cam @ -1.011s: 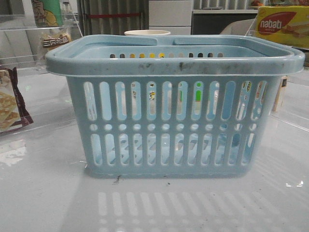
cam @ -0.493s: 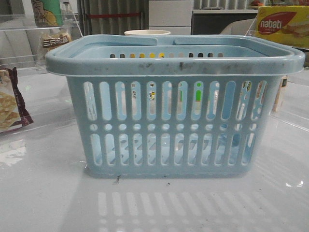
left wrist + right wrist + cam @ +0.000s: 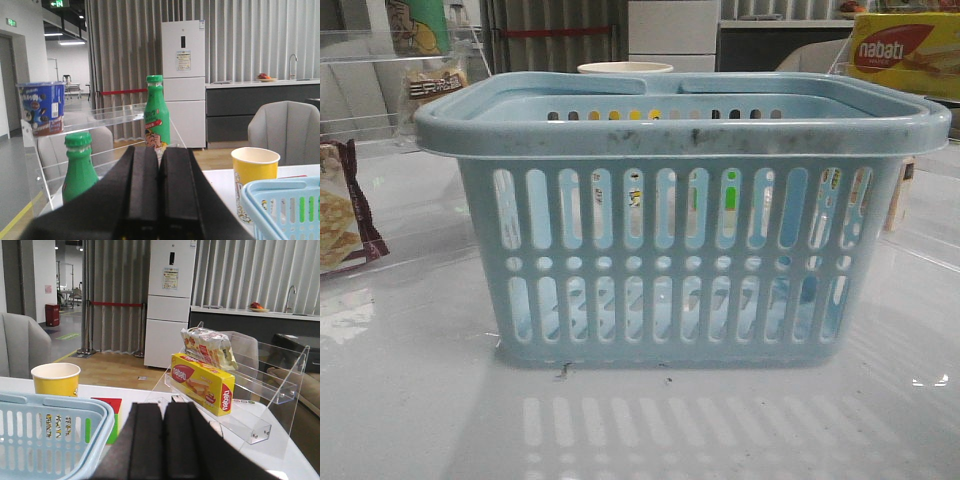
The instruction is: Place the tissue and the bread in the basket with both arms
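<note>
The pale blue basket [image 3: 680,240] stands in the middle of the table in the front view, with yellow, green and red things behind it showing through its slots. Its corner also shows in the left wrist view [image 3: 285,200] and the right wrist view [image 3: 50,435]. The bread [image 3: 433,86], a clear packet with a dark label band, sits on the acrylic shelf at the back left. The tissue is out of view. My left gripper [image 3: 159,149] is shut on nothing, left of the basket. My right gripper [image 3: 163,405] is shut and empty, right of the basket. Neither gripper shows in the front view.
A maroon-edged cracker bag [image 3: 340,215] lies at the left edge. A yellow nabati box [image 3: 905,50] and a snack bag [image 3: 210,347] sit on the right acrylic shelf [image 3: 260,425]. A yellow paper cup [image 3: 254,175] stands behind the basket. Two green bottles [image 3: 156,117] [image 3: 79,167] stand on the left shelf.
</note>
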`<act>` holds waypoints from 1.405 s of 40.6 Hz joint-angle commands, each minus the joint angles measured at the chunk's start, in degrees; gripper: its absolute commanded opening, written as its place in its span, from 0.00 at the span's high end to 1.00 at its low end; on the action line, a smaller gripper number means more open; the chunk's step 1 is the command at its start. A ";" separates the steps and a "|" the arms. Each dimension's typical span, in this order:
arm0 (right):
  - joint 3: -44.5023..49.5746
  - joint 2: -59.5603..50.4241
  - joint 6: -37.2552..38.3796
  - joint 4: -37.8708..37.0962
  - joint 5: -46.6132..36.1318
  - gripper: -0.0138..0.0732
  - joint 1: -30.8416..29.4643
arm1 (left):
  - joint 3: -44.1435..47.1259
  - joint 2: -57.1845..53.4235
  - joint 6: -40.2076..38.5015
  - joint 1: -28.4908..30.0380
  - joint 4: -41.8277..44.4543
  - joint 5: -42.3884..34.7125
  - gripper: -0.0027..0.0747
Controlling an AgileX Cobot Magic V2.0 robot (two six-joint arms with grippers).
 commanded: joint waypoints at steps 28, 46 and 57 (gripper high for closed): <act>-6.38 24.77 -0.13 0.20 16.99 0.76 -0.33 | -8.22 20.92 -0.35 0.07 -1.73 18.63 0.85; -5.28 28.19 -0.13 0.20 18.31 0.22 -0.33 | -7.40 21.50 0.27 0.07 -0.54 18.65 0.24; -9.85 35.84 0.14 -0.30 18.51 0.22 -0.62 | -7.40 21.50 2.73 -9.89 -0.65 18.06 0.24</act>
